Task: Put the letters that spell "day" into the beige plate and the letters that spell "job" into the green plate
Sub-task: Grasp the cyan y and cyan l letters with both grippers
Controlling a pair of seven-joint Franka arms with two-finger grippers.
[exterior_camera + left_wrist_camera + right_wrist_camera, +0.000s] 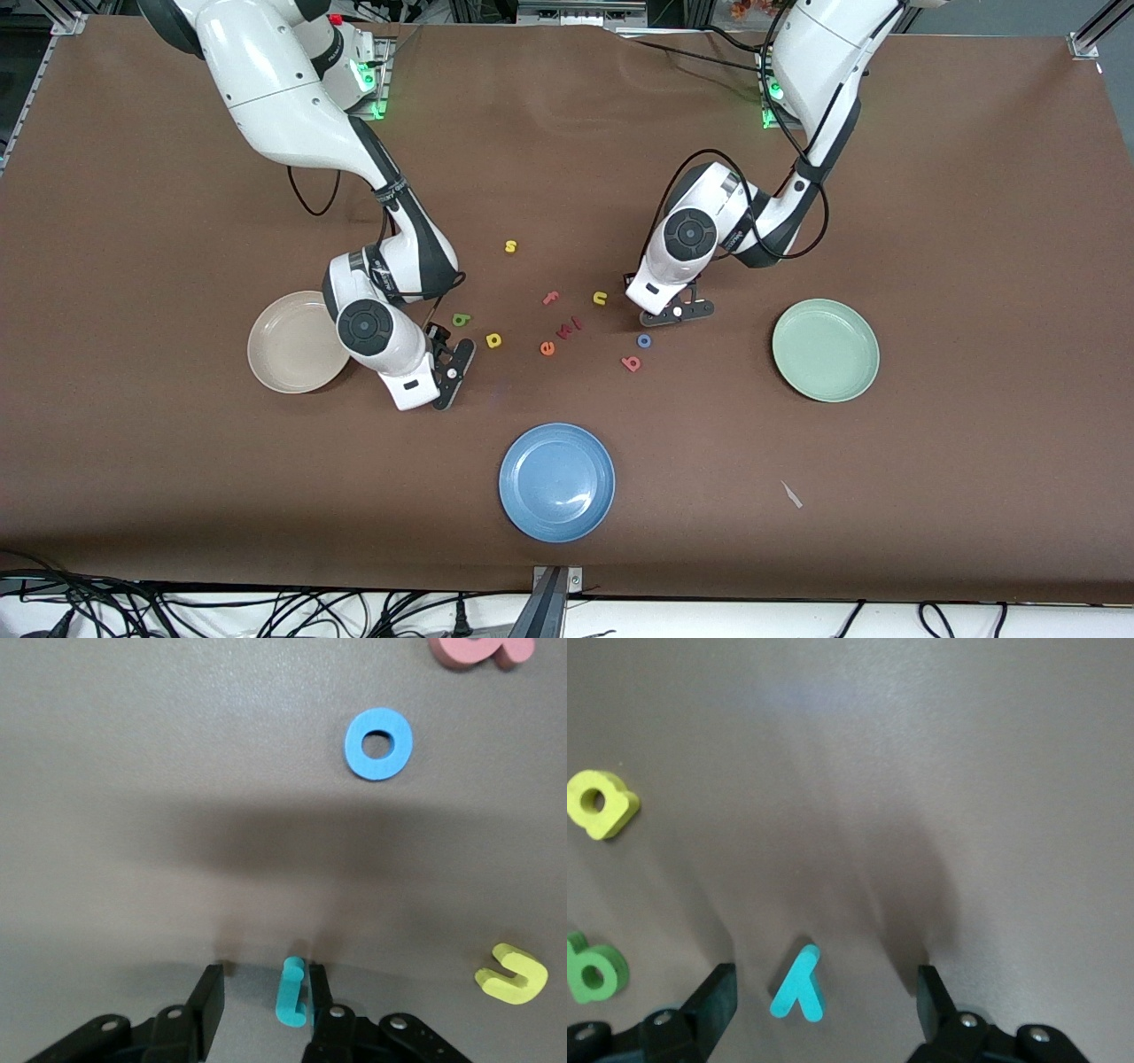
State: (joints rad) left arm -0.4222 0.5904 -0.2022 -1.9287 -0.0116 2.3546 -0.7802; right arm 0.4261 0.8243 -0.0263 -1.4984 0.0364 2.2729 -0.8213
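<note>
- From the front: shows the right gripper (450, 365) down at the table just beside the beige plate (285, 347), on that plate's side toward the left arm's end.
- Shows the green "d" (462, 319) and yellow "a" (493, 340) lying on the table near that gripper, neither in a plate.
- Places the left gripper (678, 312) low at the table between the yellow "u" (600, 299) and the green plate (824, 350), well apart from the plate.
- Puts the blue "o" (644, 340) just beside that gripper and nearer the camera, with the red-pink "b" (631, 362) nearer still.
- Leaves the orange "e" (547, 348), pink "f" (551, 298) and yellow "s" (510, 246) loose mid-table, and the blue plate (556, 481) nearest the camera.
- Hides the teal "j" and teal "y" under the grippers here.
- From the left wrist: catches the left gripper (263, 1001) unclenched, fingers (210, 992) astride the teal "j" (292, 992).
- Shows one pad touching the "j" and the other apart from it, so nothing pinched.
- Also takes in the "o" (378, 743), "u" (511, 974) and an edge of the "b" (483, 649).
- From the right wrist: catches the right gripper (824, 992) spread wide, fingers (719, 994) either side of the teal "y" (799, 986) and touching neither edge.
- Shows the "y" flat on the table, with the "a" (601, 803) and "d" (594, 967) off to one side.
</note>
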